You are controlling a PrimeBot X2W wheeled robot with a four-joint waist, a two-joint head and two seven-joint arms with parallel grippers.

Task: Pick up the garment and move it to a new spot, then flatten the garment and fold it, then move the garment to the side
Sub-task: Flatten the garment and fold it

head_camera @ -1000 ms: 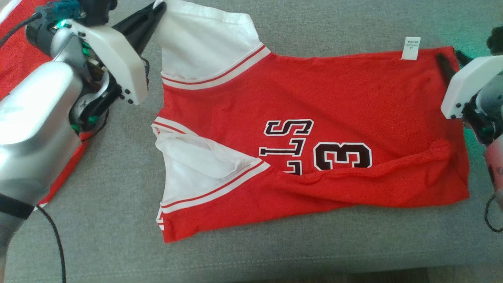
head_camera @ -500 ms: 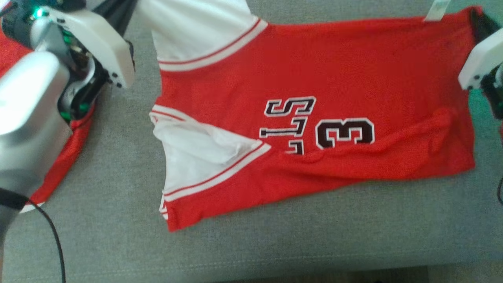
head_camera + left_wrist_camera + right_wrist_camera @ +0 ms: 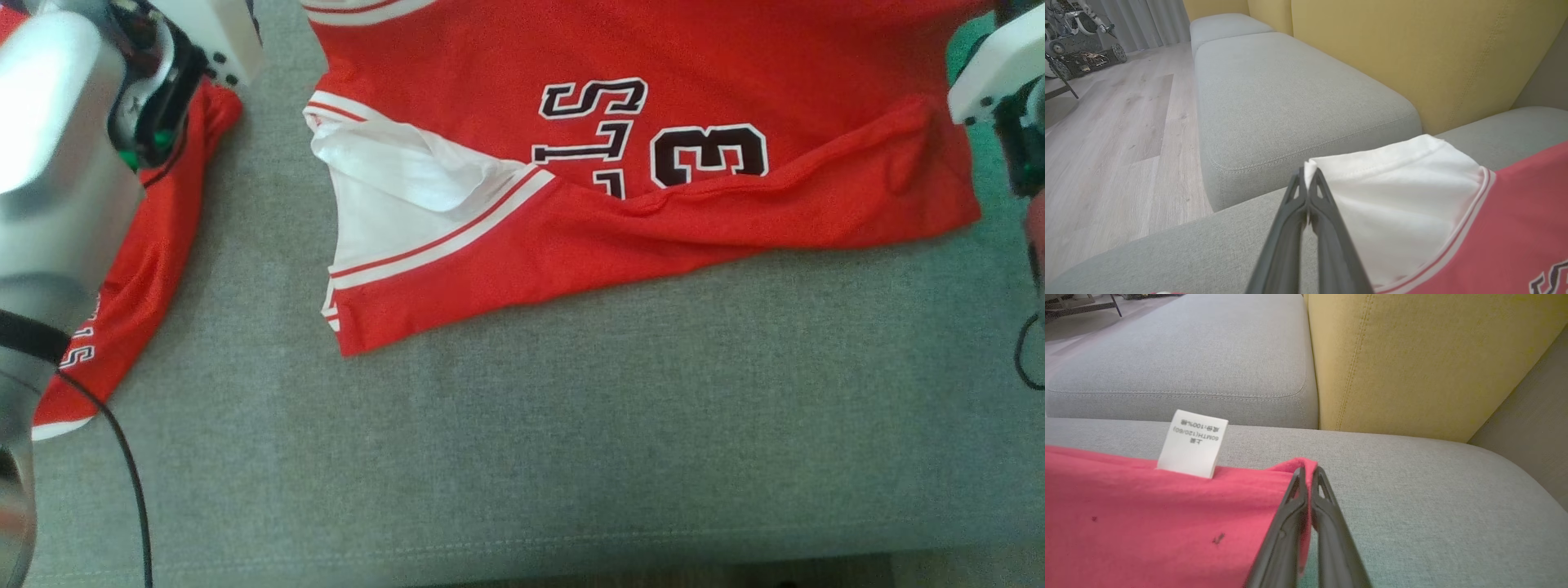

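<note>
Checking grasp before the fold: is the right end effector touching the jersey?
Touching. Right wrist view: right end effector shut on the jersey, red corner pinched at its tips.

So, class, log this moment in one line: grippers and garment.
red-and-white jersey: creased, on grey fabric sofa cushion | left gripper: shut on its white sleeve | right gripper: shut on its red hem

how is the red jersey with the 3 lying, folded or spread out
Mostly spread: the red jersey lies open on the cushion, its near edge doubled over part of the lettering.
</note>
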